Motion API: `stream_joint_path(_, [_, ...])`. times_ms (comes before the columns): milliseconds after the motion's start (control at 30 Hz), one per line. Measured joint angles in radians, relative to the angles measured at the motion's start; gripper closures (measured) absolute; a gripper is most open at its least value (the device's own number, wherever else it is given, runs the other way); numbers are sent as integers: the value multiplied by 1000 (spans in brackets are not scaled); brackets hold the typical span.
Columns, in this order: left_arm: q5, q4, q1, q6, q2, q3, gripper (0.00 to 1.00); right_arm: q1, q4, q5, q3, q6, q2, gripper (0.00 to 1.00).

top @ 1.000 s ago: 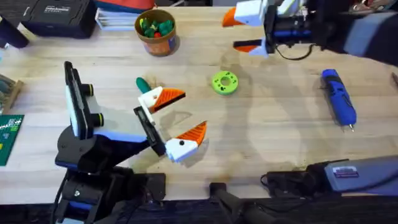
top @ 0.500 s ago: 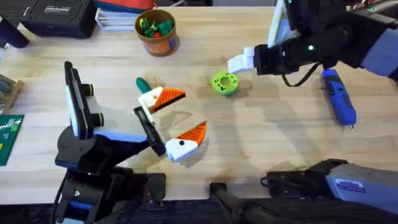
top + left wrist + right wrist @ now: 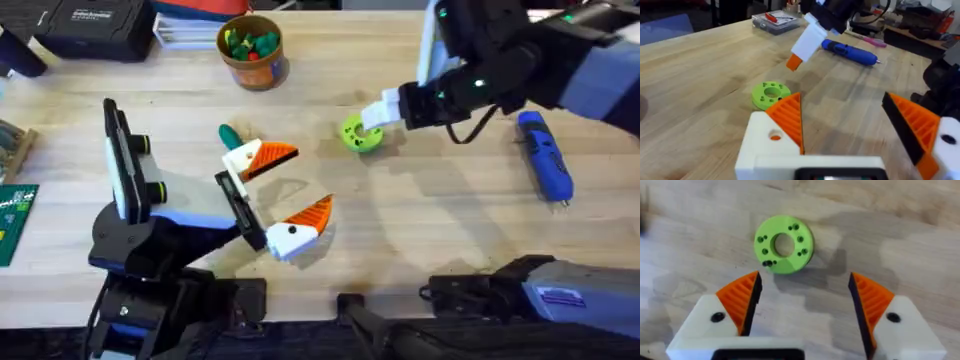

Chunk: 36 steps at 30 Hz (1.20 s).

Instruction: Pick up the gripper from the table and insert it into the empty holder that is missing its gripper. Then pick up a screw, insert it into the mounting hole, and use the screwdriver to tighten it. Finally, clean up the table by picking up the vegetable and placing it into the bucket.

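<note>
hovering over the disc [image 3: 784, 244] right now, the right end effector [image 3: 802, 300] has its orange pads spread wide with nothing between them. the left end effector [image 3: 278, 190] sits parked nearer the counter's [image 3: 420, 230] middle, also spread and empty.

if the step is grabbing or steadying the disc, i'd say centre it between the pads before coming down, since it currently sits a bit off toward one pad in the wrist view. come down straight, close gently, and don't knock whatever that dark speck near its edge is; could be a screw seated in a hole, i can't tell for sure.

the disc itself is lime green, doughnut shaped, flat on the counter, with a big centre hole and small dark holes ringed around its face.

farther out: the screwdriver [image 3: 544, 156] lies to the right of the arm, the vegetable [image 3: 232, 135] is just behind the left end effector, and the bucket [image 3: 251, 50] stands at the back.
</note>
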Motion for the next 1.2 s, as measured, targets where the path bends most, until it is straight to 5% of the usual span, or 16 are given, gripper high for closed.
stream_joint_path(433, [0,0,0,0,0,0,15,73,-101,27,178,-55,165,10])
stream_joint_path(933, [0,0,0,0,0,0,15,187,-88,82,178,-126,290,557])
stream_joint_path(1200, [0,0,0,0,0,0,15,230,-38,94,178,-150,337,638])
